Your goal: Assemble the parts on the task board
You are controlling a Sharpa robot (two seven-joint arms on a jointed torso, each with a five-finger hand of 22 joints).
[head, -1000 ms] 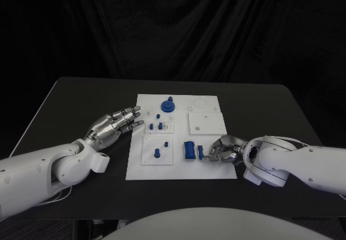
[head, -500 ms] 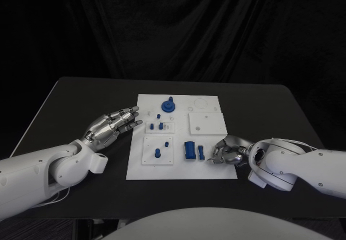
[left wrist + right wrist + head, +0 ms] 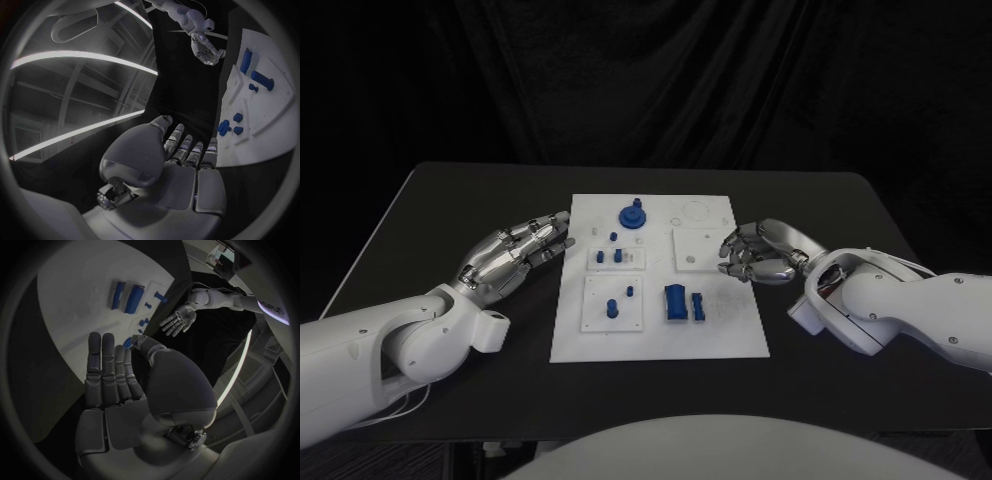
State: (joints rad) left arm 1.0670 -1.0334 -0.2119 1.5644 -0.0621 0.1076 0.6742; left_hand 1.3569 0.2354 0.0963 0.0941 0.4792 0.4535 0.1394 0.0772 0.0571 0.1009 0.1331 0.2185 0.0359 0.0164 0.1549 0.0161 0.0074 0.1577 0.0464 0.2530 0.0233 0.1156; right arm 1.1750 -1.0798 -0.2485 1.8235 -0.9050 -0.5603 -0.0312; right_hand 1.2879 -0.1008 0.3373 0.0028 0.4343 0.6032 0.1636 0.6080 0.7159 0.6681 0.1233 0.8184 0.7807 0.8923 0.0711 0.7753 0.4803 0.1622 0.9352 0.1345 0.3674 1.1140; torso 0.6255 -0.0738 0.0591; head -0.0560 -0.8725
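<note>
The white task board (image 3: 661, 335) lies in the middle of the table. On it stand a round blue part with a peg (image 3: 632, 213), small blue pieces (image 3: 610, 256), blue pegs (image 3: 620, 299), a blue block (image 3: 676, 300) and a slim blue piece (image 3: 700, 308) beside it. My left hand (image 3: 516, 250) hovers at the board's left edge, fingers stretched out and holding nothing. My right hand (image 3: 759, 252) is over the board's right edge, level with the white square inset (image 3: 701, 245), and holds nothing. In the right wrist view its fingers (image 3: 103, 365) are spread above the board (image 3: 75, 295), well apart from the block (image 3: 136, 292).
The black table (image 3: 459, 200) surrounds the board, with bare room on both sides. A round outline (image 3: 695, 211) marks the board's far right part. The left wrist view shows the board (image 3: 275, 115) beyond my left hand (image 3: 181, 160) and my right hand (image 3: 209, 50) farther off.
My right hand has left the spot beside the slim blue piece and moved towards the far side along the board's right edge, its fingers uncurling. The left hand has shifted slightly.
</note>
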